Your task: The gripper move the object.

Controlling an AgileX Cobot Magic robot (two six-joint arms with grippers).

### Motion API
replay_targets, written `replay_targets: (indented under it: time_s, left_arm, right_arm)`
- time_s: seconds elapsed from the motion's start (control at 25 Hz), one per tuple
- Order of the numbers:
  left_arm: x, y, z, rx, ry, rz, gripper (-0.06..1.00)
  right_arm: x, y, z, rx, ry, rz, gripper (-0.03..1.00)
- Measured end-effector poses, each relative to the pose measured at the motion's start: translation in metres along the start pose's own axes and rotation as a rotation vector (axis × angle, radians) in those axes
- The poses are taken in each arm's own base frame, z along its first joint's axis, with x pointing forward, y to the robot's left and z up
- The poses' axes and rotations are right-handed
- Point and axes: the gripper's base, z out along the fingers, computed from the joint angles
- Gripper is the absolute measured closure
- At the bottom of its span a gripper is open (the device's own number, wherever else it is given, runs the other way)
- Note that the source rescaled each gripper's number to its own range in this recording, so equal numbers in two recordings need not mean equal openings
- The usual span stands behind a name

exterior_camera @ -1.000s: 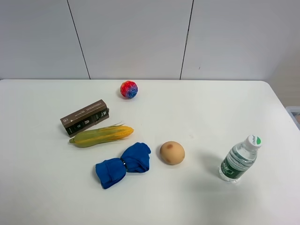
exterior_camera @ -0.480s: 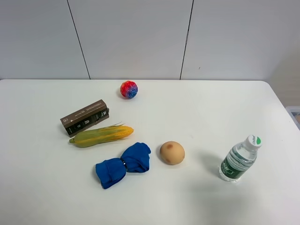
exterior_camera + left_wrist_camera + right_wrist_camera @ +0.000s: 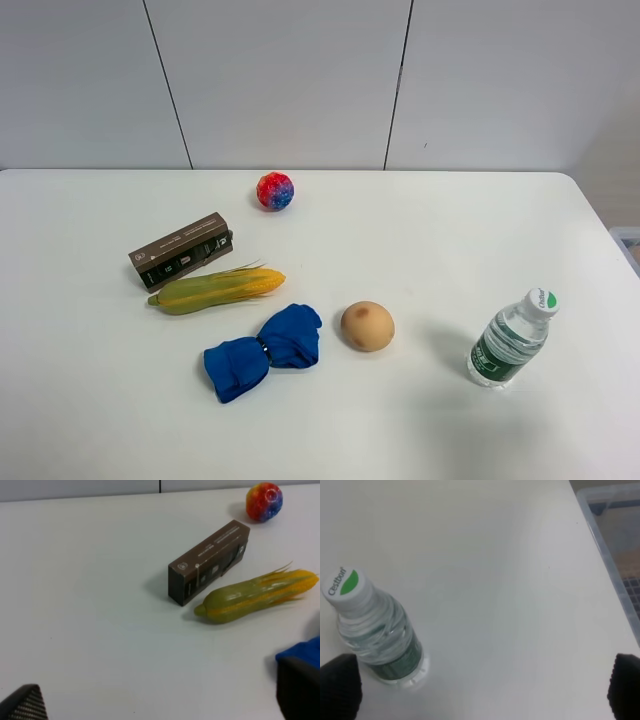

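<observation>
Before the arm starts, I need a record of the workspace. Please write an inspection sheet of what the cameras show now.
Surface: plain white table.
Job's things: yellow ear of corn with green husk, lying flat beside the brown cardboard box.
Clutter: red-blue ball, blue cloth bundle, tan round ball, upright clear plastic water bottle.
Grippers: only finger tips at wrist-view edges; both spread wide, holding nothing.
Cables: nothing seen.
Surroundings: grey wall panels; clear plastic bin past the table edge.
</observation>
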Motion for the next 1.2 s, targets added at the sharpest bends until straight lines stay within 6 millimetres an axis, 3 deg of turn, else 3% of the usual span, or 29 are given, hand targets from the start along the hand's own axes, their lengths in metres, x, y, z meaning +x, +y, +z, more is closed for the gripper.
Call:
replay_targets:
  time_s: [1.2]
  left_arm:
    - [0.0, 0.0, 0.0, 0.0, 0.0, 0.0, -0.06]
  right_arm:
    - [0.0038, -0.0002, -0.0064, -0.002, -0.05, 0.007, -0.02]
